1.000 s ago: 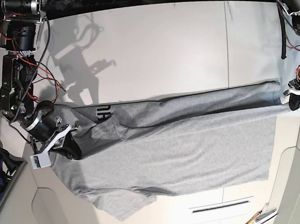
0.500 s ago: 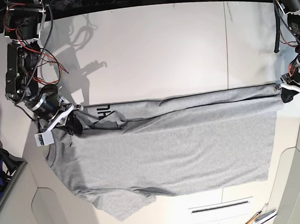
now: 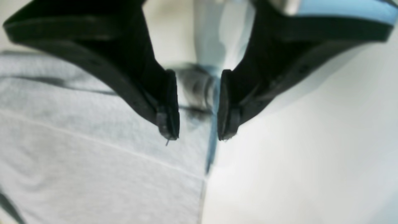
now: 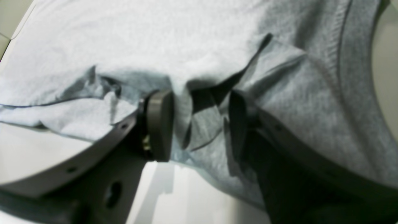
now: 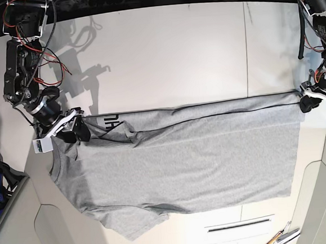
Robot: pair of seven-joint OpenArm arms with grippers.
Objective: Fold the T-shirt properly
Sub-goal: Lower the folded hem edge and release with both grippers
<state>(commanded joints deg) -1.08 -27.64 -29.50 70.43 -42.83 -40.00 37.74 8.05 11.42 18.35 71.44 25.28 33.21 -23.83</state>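
shirt: T-shirt point(image 5: 183, 160) spread flat across worktop point(image 5: 163, 54), hem toward its right edge, neck toward left edge; far long edge folded over, black lettering point(image 5: 112, 124) showing near left end
sleeve: one sleeve point(image 5: 131, 223) sticks out toward near edge
right claw: right gripper point(image 4: 199, 124) at neck end, jaws part-way apart with bunched fabric between them; pinch not clear
left claw: left gripper point(image 3: 197, 124) at hem corner, jaws apart, nothing clamped; blurred fabric edge behind the gap
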